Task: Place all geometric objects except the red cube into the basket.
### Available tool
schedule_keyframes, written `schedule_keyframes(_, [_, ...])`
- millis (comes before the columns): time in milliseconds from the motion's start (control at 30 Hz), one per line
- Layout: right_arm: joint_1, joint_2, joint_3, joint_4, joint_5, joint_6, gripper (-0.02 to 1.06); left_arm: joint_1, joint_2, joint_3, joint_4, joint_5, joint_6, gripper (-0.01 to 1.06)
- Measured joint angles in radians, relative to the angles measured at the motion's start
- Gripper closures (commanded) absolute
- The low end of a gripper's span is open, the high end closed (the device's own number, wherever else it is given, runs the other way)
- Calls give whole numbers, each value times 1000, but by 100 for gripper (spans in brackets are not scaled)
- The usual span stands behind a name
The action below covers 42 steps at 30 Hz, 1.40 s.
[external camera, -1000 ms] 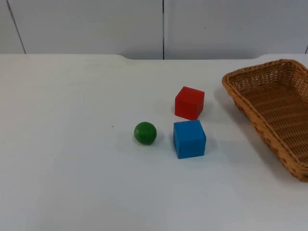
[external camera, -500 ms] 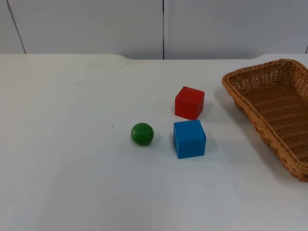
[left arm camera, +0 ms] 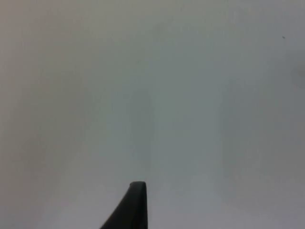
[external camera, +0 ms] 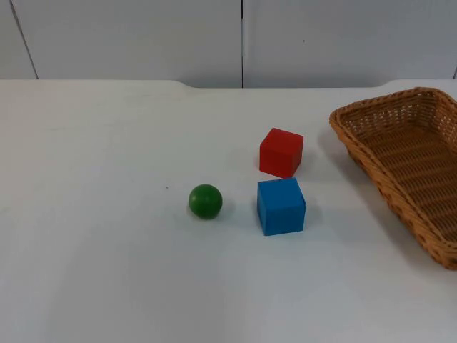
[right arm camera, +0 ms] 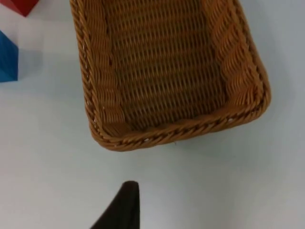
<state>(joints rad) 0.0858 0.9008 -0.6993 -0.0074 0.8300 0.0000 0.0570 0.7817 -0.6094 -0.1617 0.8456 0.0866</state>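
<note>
A green ball (external camera: 206, 201) lies near the middle of the white table. To its right sits a blue cube (external camera: 280, 206), and just behind that a red cube (external camera: 280, 152). A brown wicker basket (external camera: 357, 146) stands at the table's right side with nothing inside. My right gripper (right arm camera: 125, 202) hovers over the table just off one short end of the basket (right arm camera: 167, 132); the blue cube (right arm camera: 7, 59) and a corner of the red cube (right arm camera: 19, 5) lie beyond the basket's long side. My left gripper (left arm camera: 136, 205) hangs above bare table.
The white table top (external camera: 107, 143) ends at the grey partition wall (external camera: 143, 36) behind. The basket's right part runs out of the top view.
The green ball has rolled slowly to the left, away from the blue cube. The cubes and basket have stayed put.
</note>
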Motion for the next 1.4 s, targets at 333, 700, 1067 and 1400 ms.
schedule_keyframes(333, [0,19,0,7,-26,0,-1,0,250,-13,-178,-11,182,0])
schedule_keyframes(700, [0,19,0,7,-32,0,-1,-235,609,-263,-161,-83,151,0])
schedule_keyframes(1067, [0,19,0,7,-33,0,-1,-452,970,-579,-16,-96,36,0])
schedule_keyframes(1400, [0,19,0,7,-41,0,-1,-517,1239,-770,43,-118,-40,0])
